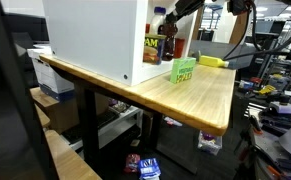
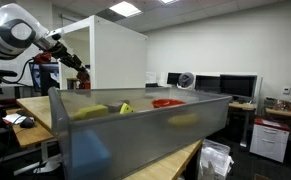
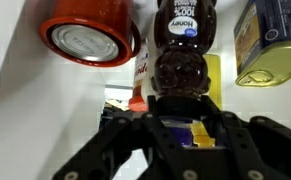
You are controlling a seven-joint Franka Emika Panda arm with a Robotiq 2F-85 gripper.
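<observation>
Gripper [image 3: 170,118] about half closed, most likely clamped on a dark honey bottle [image 3: 182,55] lined up dead centre with the gap. Red mug [image 3: 85,35] just left of the bottle, yellow-and-blue tin [image 3: 270,45] close on the right. All tucked inside a white cabinet [image 1: 95,35] on a wooden table [image 1: 210,100], with a green box [image 1: 184,70] sitting outside, near the opening.

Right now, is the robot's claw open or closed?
Partly closed: in the wrist view the gripper has its jaws about half closed, with the honey bottle between them; most likely they are holding it.
</observation>
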